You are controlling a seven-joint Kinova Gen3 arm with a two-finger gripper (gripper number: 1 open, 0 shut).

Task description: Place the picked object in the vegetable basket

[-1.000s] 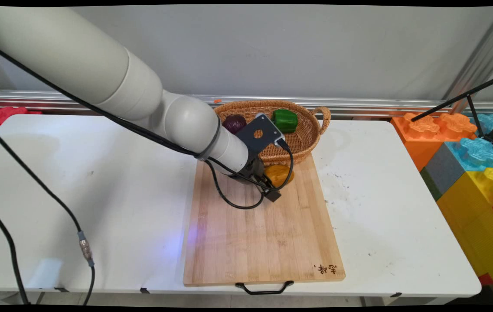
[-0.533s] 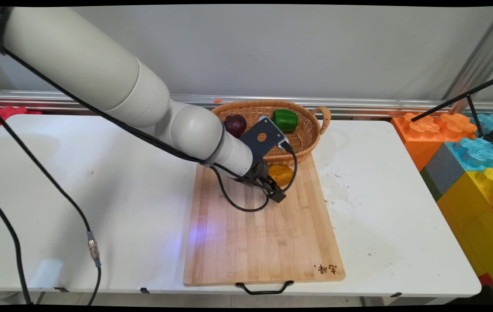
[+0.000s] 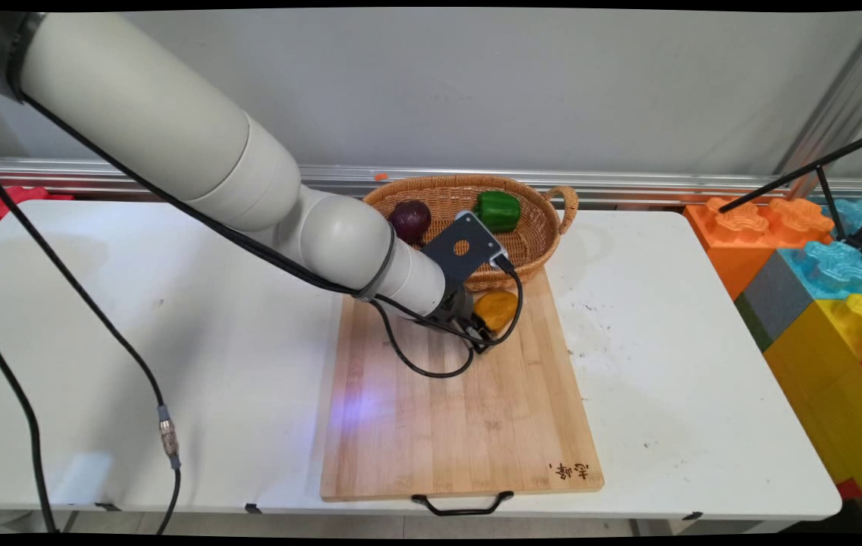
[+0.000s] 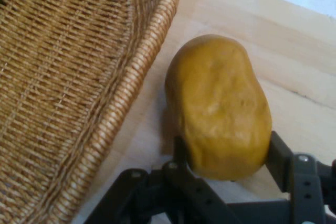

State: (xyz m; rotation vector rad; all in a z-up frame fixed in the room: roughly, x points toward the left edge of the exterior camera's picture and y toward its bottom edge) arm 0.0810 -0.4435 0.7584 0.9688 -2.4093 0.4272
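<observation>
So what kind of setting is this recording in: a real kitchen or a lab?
Most likely a lab mock-up of a kitchen task, not a real kitchen: a plain white table against a bare wall, giant coloured foam blocks beside it, and only props, a cutting board and a wicker basket.

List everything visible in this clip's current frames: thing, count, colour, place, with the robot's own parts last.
potato: 1, yellow-brown, on the cutting board beside the basket, between the hand's two fingers
cutting board: 1, light wood with black handle, table centre
basket: 1, woven tan, at the board's far end
green pepper: 1, green, in the basket
onion: 1, dark purple, in the basket
table: 1, white
foam blocks: several, orange, blue, yellow, grey, right of the table
arm: 1, white, black cables, from upper left
hand: 1, black, fingers on either side of the potato
</observation>
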